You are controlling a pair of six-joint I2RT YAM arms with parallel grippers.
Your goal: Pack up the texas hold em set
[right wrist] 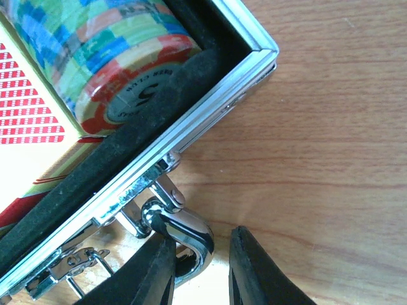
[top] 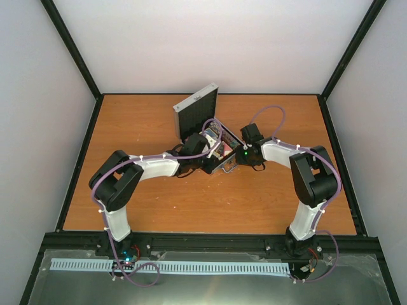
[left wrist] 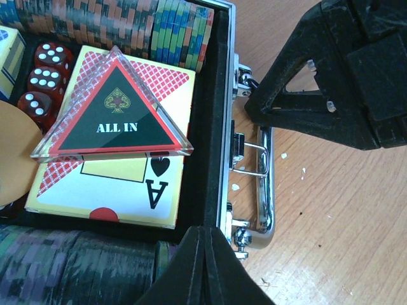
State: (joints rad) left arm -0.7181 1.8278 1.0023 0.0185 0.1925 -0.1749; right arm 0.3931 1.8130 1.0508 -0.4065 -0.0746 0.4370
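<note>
The silver case (top: 219, 166) of the texas hold em set lies open mid-table, its lid (top: 196, 112) standing upright. Inside are rows of poker chips (left wrist: 127, 28), red dice (left wrist: 44, 79), an orange disc (left wrist: 11, 152) and a card box (left wrist: 121, 187). A clear triangular "ALL IN" token (left wrist: 117, 117) rests on that box. My left gripper (left wrist: 206, 232) is shut with nothing in it, its tip over the case's black-lined front wall beside the metal handle (left wrist: 267, 184). My right gripper (right wrist: 202, 240) is open at the handle (right wrist: 191, 232). The handle's curved end lies against one finger (right wrist: 149, 273).
The right gripper's black body (left wrist: 343, 76) hangs just right of the case front in the left wrist view. A green-blue chip stack (right wrist: 95, 44) fills the case corner nearest the right wrist. Bare wooden tabletop (top: 159, 203) surrounds the case, with white walls round the table.
</note>
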